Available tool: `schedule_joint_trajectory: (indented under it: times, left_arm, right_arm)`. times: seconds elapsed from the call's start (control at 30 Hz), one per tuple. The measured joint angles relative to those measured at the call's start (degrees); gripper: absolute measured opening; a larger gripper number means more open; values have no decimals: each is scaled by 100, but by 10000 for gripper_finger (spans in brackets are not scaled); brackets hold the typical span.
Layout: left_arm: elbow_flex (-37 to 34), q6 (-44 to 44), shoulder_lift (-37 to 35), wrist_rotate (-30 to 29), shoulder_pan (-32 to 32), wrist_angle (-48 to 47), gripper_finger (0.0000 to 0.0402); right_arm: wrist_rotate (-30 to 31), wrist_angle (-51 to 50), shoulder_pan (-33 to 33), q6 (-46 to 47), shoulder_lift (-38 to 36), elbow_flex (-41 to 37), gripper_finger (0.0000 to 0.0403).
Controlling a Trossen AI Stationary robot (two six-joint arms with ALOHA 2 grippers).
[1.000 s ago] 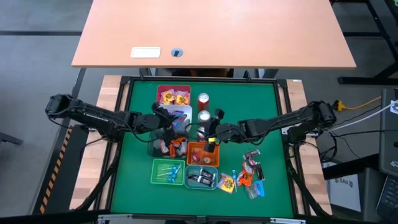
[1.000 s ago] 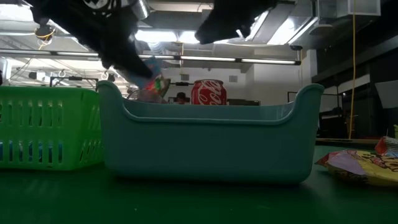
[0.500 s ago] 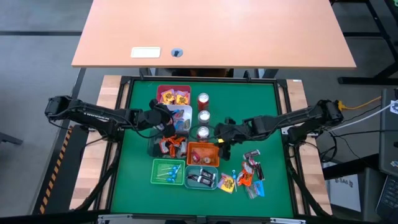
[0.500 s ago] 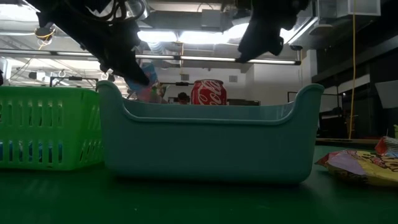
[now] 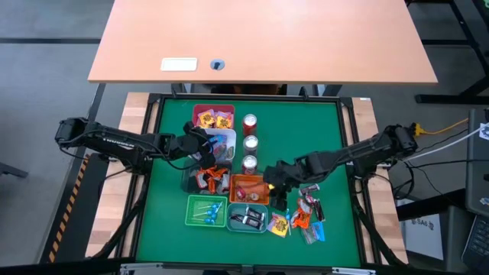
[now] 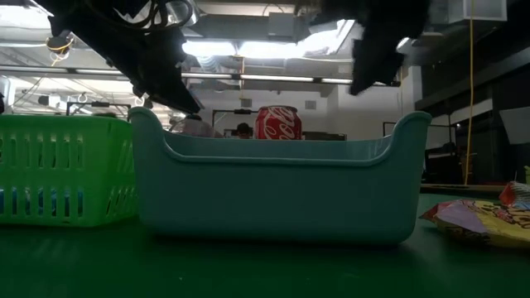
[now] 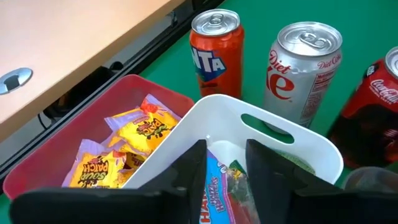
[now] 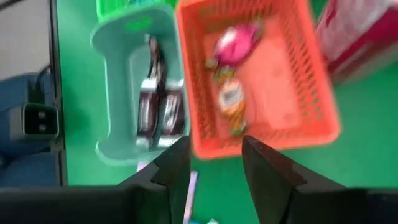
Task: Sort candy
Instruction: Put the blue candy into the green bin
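Loose candy [image 5: 306, 214] lies in a pile on the green mat at the near right. My left gripper [image 7: 225, 168] stands open above the white bin [image 7: 280, 134]; a blue-and-pink wrapped sweet [image 7: 214, 190] lies in that bin below the fingers. Yellow sweets [image 7: 124, 149] fill the red bin [image 5: 213, 116]. My right gripper [image 8: 214, 158] is open and points down at the orange basket's [image 8: 261, 81] near right corner, with nothing between its fingers. Pink and orange sweets [image 8: 231, 93] lie in that basket.
Three cans [image 5: 250, 143] stand in a row right of the white bin. A dark bin [image 5: 200, 179] with red sweets, a green bin [image 5: 206, 211] with blue lollipops and a teal bin [image 5: 248, 218] with dark wrappers sit near the front. A wooden desk [image 5: 260, 38] stands beyond the mat.
My left gripper has opened and let go of a colourful sweet, which has dropped into the white bin. My right gripper has swung from beside the cans to the orange basket's right edge and has tipped downward, staying open.
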Motion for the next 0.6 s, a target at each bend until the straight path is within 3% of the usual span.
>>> schedule_joint_trajectory:
  times: [0.37, 0.6]
  left_arm:
    - [0, 4, 0, 156, -49, 4, 115]
    - [0, 7, 0, 162, -132, 7, 115]
  right_arm:
    - [27, -173, 1003, 1655, 12, -4, 143]
    - [537, -175, 1575, 3069, 12, -4, 143]
